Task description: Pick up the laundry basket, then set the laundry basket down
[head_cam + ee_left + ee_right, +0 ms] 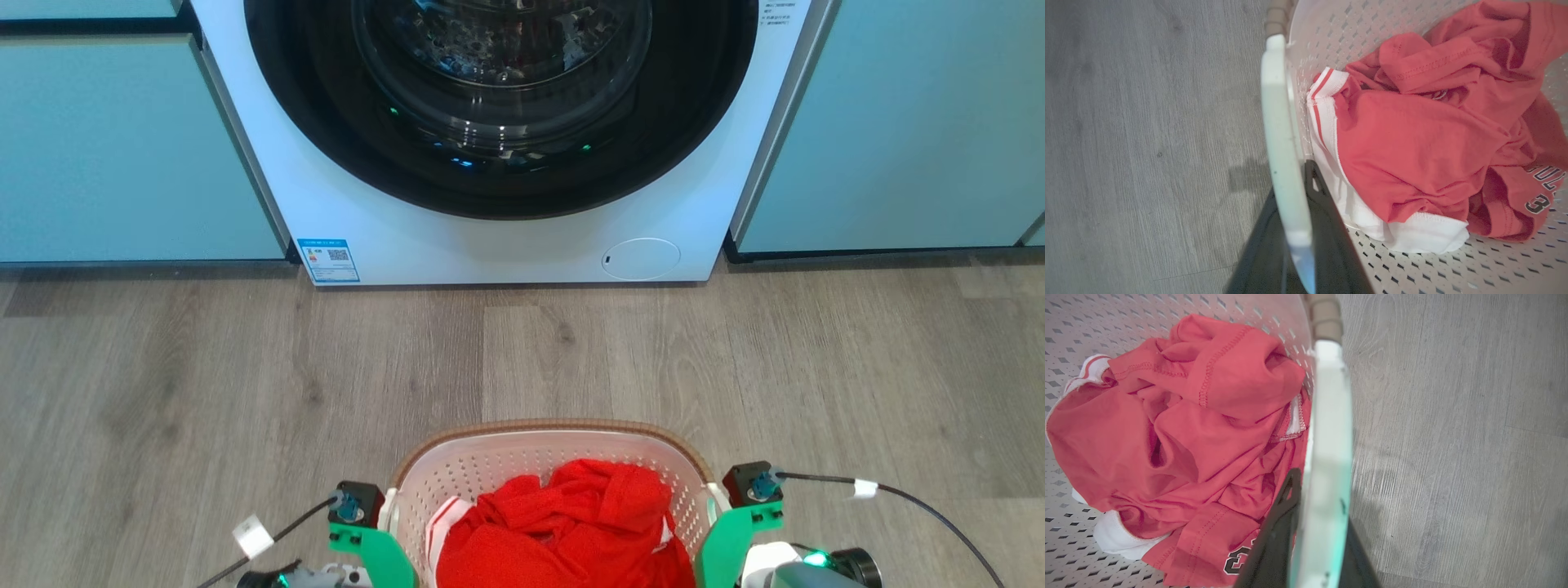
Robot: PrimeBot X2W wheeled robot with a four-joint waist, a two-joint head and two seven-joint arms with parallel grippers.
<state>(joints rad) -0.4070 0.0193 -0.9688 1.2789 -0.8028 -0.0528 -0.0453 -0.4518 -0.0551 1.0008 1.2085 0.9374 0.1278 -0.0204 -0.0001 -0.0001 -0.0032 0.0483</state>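
While left tool (1294,179) and right tool (1323,490) clamp white handles, laundry basket (490,469) shows perforated walls, brown rim

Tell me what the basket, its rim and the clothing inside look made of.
The laundry basket: white moulded plastic, matte, with punched holes. Its rim: brown, woven look, probably plastic too. The red garment: soft knit fabric, creased, stitched hems, likely jersey.

We are seeing bright, even light in the head view, with highlights glinting on the round dark glass washer door (500,82). In both wrist views the near white plastic basket handle (1284,163) is blurring, and soft shadows are lying beside it on the grey wood-grain floor (1147,163).
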